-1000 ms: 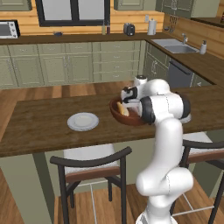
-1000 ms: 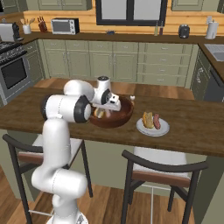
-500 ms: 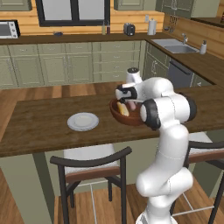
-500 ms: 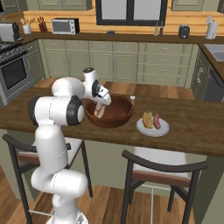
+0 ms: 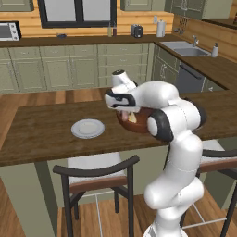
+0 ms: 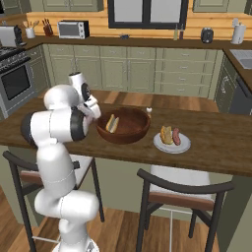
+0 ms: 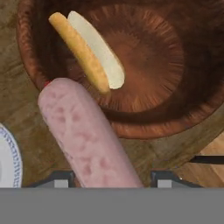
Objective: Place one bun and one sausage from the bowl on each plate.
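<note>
One pink sausage runs up from between the two dark finger tips at the bottom of the hand view; the jaws stand partly apart and are clamped on it, one tip on each side. The gripper holds it above the wooden counter, just outside the rim of the bowl. In the left base view the gripper sits at the bowl's left rim; in the right base view the gripper sits by the bowl's left rim.

Inside the dark reddish-brown bowl lies one split bun, its golden crust beside its pale cut face; it also shows in the right base view as the bun.

Two pale plates rest on the counter, one on each side of the bowl. The bare plate lies toward the counter's left end, near its front edge; its rim shows at the left edge of the hand view as the plate. The other plate, toward the right end, carries a bun and a sausage side by side.

No legible writing or brand marks appear on any item.
</note>
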